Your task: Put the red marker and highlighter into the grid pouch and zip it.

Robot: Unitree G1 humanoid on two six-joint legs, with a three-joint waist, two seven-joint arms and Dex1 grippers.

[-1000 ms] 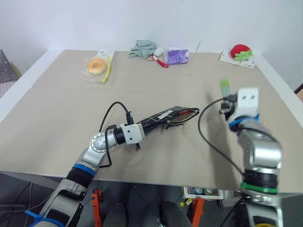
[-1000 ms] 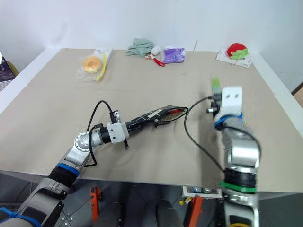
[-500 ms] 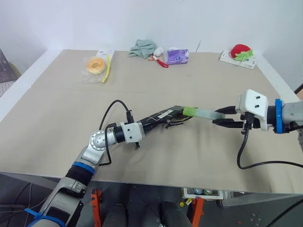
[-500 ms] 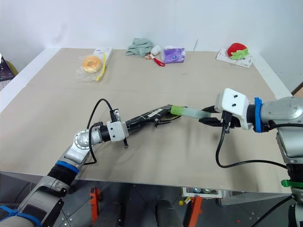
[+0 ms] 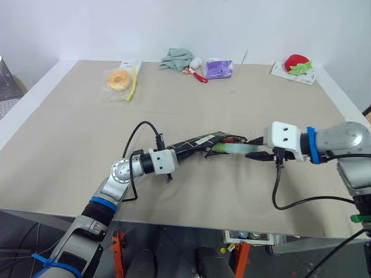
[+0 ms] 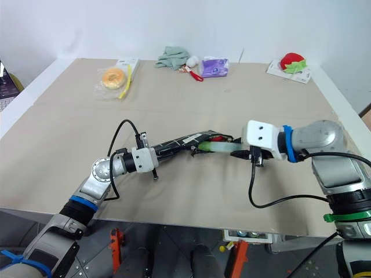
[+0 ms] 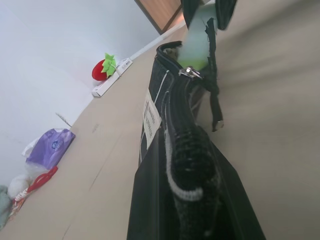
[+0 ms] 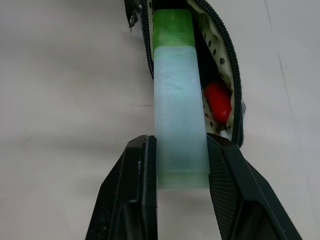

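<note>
I have the highlighter (image 8: 180, 100) clamped between my right gripper's (image 8: 181, 165) two black fingers, gripped at its pale tail end; its lime cap leads and sits right at the open mouth of the grid pouch (image 5: 200, 142), cap just past the zipper teeth. The relation I'm steering by is simple: the pen's long axis lines up with the pouch's long axis, and the pouch lies straight ahead of the right gripper, toward my left arm; so by my reckoning the next move is a plain push along that line, no twist. In the right wrist view the red marker (image 8: 218, 102) is already inside, lying beside the highlighter against the dotted lining; the pen has to slide in alongside it, and I'd guess the cap could snag on the zipper edge if I drift sideways.

My left gripper (image 6: 152, 156) is clenched shut on the closed end of the pouch, holding it off the table (image 5: 69, 133) and nearly level, mouth turned toward the right arm; the zipper pull (image 7: 217, 123) dangles loose near the mouth. The left forearm reaches in from the near edge, wrist bent so the fingers point across toward the right; the right forearm comes in level from the right side, fingers pointing back at it, the two grippers facing each other along one line.
</note>
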